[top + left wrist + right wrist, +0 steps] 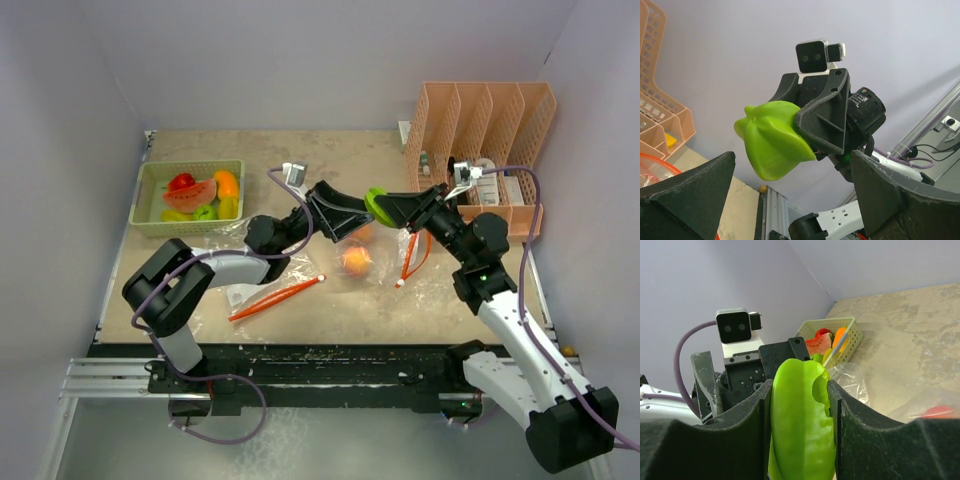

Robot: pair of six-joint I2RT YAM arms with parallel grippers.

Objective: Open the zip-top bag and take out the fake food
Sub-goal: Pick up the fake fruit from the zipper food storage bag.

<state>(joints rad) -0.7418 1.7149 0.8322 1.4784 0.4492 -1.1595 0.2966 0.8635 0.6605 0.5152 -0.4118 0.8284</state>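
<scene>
Unloading looks partway: toy fruits (195, 192) sit in the basket (150, 175), right gripper (801, 410) clamps a green pepper (800, 430), left gripper (358, 218) gapes wide, two peaches lie in a bag (390, 278).

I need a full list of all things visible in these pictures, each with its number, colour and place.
green toy pepper: one, bright green, above the table in the right pincer.
zip-top bags: two, clear with orange-red zip strips, middle of the table.
orange toy fruit: two, orange-peach, inside a bag.
basket: one, pale green, far left.
toy foods: several, red, orange, yellow, green, in the basket.
rack: one, peach, far right.
white bottles: a few, white, in the rack.
table: one, beige.
left pincer: one, black, open, facing the pepper.
right pincer: one, black, shut on the pepper.
</scene>
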